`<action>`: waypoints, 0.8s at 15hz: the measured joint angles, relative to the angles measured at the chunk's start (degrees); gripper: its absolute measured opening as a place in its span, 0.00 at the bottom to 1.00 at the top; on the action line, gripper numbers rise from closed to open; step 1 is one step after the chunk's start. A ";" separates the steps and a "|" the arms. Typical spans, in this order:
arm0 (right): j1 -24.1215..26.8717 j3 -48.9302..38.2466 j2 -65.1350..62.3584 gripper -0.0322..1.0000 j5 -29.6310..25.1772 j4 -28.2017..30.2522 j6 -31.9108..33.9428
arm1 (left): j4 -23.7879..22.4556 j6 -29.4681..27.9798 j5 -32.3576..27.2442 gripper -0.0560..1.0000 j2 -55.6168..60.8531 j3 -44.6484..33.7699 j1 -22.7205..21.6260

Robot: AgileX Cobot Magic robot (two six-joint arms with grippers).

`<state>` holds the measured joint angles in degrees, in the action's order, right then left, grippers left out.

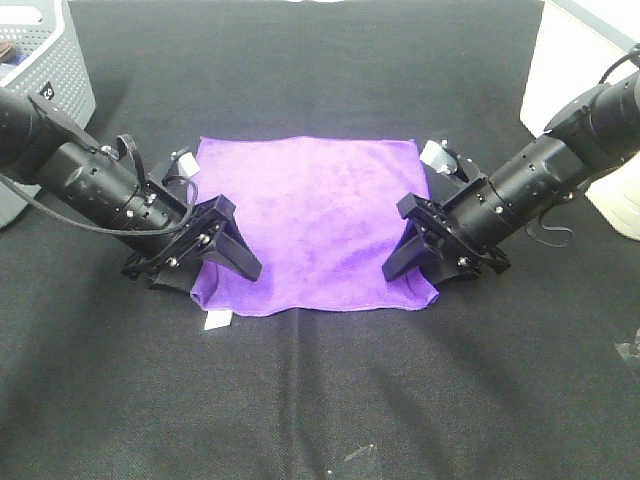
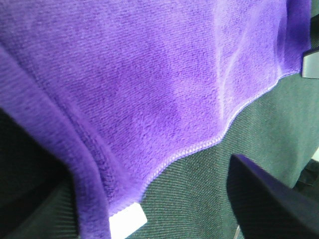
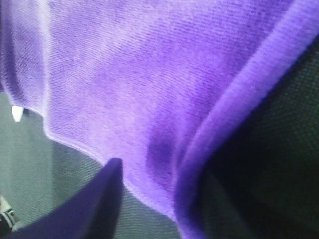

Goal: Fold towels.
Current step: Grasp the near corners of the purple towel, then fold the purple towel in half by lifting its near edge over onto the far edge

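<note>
On my feed the purple towel (image 1: 310, 220) lies flat and spread out in the middle of the black table (image 1: 320, 400). My left hand (image 1: 225, 278) sits at its near left corner with the fingers spread. One finger is above the cloth and the side edge rides up between them. The white tag (image 2: 127, 220) pokes out just beside that corner. My right hand (image 1: 415, 280) mirrors it at the near right corner, also spread and not pinching, with the hem running between its fingers.
</note>
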<state>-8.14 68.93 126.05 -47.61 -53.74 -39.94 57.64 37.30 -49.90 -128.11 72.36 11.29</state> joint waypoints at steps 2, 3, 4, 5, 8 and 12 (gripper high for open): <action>-0.06 0.00 0.06 0.36 0.80 1.26 0.00 | 0.00 0.00 0.52 0.52 -0.40 0.00 0.06; -0.11 0.00 0.11 0.30 1.15 1.89 0.00 | -0.23 0.00 0.80 0.43 -0.63 0.00 0.06; -0.11 0.00 0.17 0.24 1.38 2.35 0.00 | -0.46 -0.06 0.97 0.34 -0.97 0.00 0.06; -0.11 0.00 0.29 0.16 1.55 2.86 0.00 | -0.74 -0.06 1.09 0.22 -1.20 0.00 0.06; -0.11 0.00 0.46 0.04 0.80 3.04 0.00 | -2.29 -0.06 1.26 0.06 -1.32 0.00 0.40; -0.40 -0.06 -0.46 0.04 -0.92 4.70 0.86 | -5.33 -0.11 0.63 0.06 -0.11 -0.06 0.74</action>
<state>-8.54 68.87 125.59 -48.53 -49.05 -39.08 52.31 37.18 -49.27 -128.23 72.31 12.03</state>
